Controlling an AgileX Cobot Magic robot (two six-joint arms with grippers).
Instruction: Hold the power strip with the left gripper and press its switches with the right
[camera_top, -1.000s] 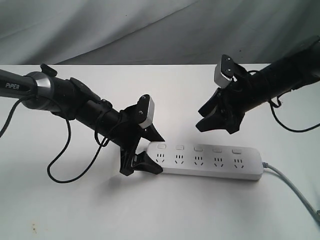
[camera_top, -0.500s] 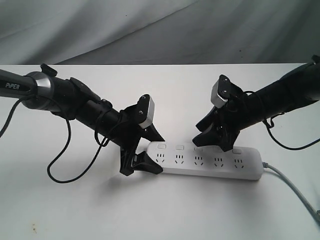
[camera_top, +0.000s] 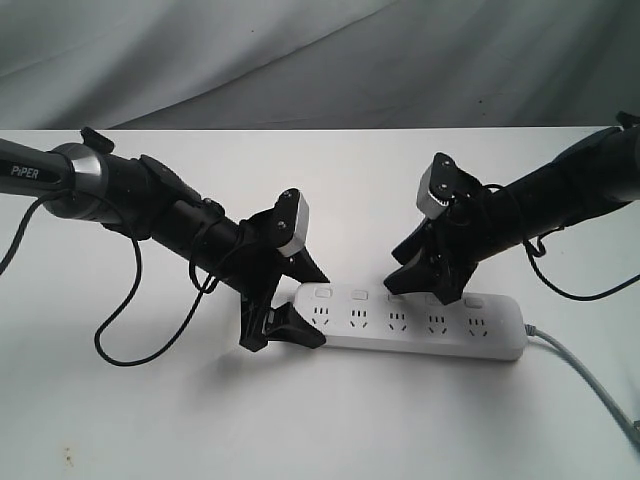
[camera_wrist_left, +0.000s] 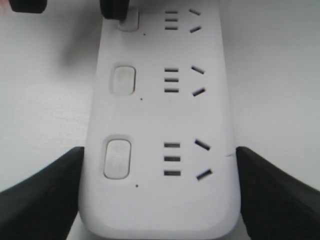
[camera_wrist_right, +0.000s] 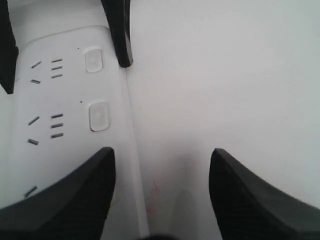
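Note:
The white power strip (camera_top: 500, 335) lies flat on the table with its grey cord (camera_top: 590, 380) trailing off to the right. My left gripper (camera_top: 315, 308) is shut across its left end, and its black jaws press both sides of the power strip (camera_wrist_left: 150, 120) in the left wrist view (camera_wrist_left: 160, 200). My right gripper (camera_top: 420, 288) is open above the middle of the strip. One of its fingertips (camera_wrist_left: 117, 7) rests on the third switch (camera_wrist_left: 128, 21) from the held end. Two free switches (camera_wrist_right: 98, 116) show in the right wrist view, where the right gripper (camera_wrist_right: 161, 152) straddles the strip's edge.
The strip sits on a white table (camera_top: 150, 420) backed by a grey cloth (camera_top: 300, 60). A black cable (camera_top: 120, 340) loops down from the left arm. Another cable (camera_top: 575, 260) hangs behind the right arm.
My right gripper came down from above the table onto the strip's switch row. The left gripper and the strip have stayed still.

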